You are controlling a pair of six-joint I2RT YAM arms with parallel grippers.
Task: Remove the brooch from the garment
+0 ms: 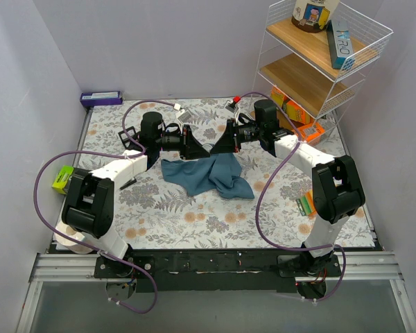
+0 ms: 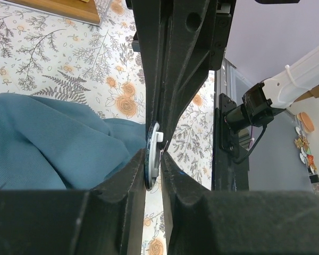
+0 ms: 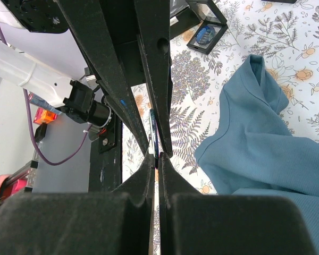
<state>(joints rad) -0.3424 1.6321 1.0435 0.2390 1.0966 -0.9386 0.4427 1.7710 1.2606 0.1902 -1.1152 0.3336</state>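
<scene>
The teal garment [image 1: 208,173] lies crumpled mid-table, all of it well below the two grippers meeting above it. In the left wrist view the whitish round brooch [image 2: 152,151] shows edge-on, and my left gripper [image 2: 154,159] is shut on it with the garment [image 2: 42,143] lying apart on the table below. My right gripper [image 3: 157,159] comes from the opposite side, fingers pressed together on the thin lower edge of the brooch [image 3: 153,130]. From above, the left gripper [image 1: 196,142] and right gripper [image 1: 222,142] stand tip to tip; a pale edge of the brooch shows there.
A wire shelf [image 1: 319,62] with boxes stands at the back right, orange packets [image 1: 305,128] below it. A purple box [image 1: 101,98] sits at the back left, a green object [image 1: 62,177] at the left edge. A small black case [image 3: 204,32] lies beyond the shirt.
</scene>
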